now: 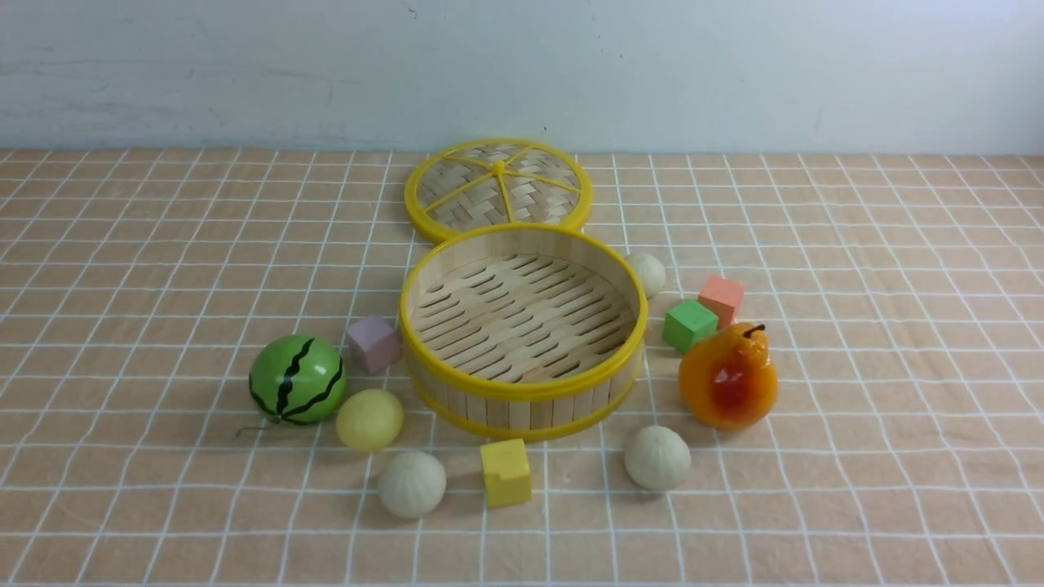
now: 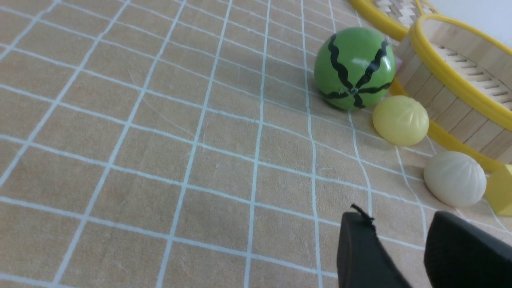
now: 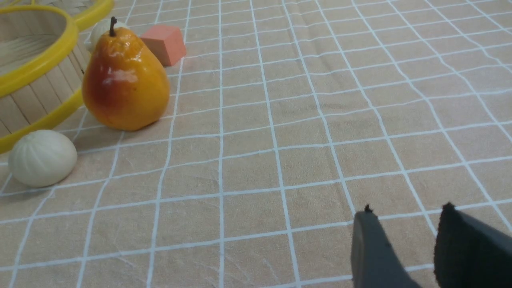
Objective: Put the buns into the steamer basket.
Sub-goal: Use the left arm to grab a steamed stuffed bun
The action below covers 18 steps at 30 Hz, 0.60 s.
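Note:
The steamer basket (image 1: 522,412) stands empty mid-table. Around it lie the buns: a pale yellow one (image 1: 369,420) and an off-white one (image 1: 412,484) at its front left, another off-white one (image 1: 657,457) at front right, a third (image 1: 647,272) behind its right side. Neither arm shows in the front view. My left gripper (image 2: 400,220) hangs open and empty over the cloth, short of the off-white bun (image 2: 455,179) and the yellow bun (image 2: 400,121). My right gripper (image 3: 407,212) is open and empty, well away from the off-white bun (image 3: 42,157).
The woven lid (image 1: 498,189) lies flat behind the basket. A watermelon ball (image 1: 297,380) and lilac cube (image 1: 373,344) sit left of it, a yellow cube (image 1: 506,472) in front. A pear (image 1: 727,377), green cube (image 1: 689,324) and salmon cube (image 1: 721,299) sit to its right.

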Motion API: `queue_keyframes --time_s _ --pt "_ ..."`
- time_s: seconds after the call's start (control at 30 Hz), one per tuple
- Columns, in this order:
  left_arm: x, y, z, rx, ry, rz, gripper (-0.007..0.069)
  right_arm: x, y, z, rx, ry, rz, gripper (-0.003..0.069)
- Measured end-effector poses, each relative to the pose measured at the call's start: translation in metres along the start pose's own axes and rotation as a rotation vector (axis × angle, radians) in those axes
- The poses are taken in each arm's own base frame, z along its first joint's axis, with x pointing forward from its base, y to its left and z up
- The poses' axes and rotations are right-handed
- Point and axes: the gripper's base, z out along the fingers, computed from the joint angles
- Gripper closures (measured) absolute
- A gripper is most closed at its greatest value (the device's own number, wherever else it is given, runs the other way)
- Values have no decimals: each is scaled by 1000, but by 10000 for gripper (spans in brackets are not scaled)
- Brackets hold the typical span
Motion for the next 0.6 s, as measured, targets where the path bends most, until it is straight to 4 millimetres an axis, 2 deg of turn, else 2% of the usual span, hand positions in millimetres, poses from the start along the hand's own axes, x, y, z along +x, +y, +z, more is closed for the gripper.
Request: queue_keyframes --time_s 0.07,0.17,0.4,0.53,0.6 --pt "-1 0 0 3 -14 -1 386 0 0 0 0 0 0 418" --pt "-5 -3 0 36 -58 -109 386 0 0 0 0 0 0 418" --pt "-16 -9 -2 154 -144 -602 386 0 0 0 0 0 0 418" --pt "-22 -9 -3 176 -203 -678 400 0 0 0 0 0 0 418" --pt "-30 -15 -8 201 -192 -677 426 0 0 0 0 0 0 418"
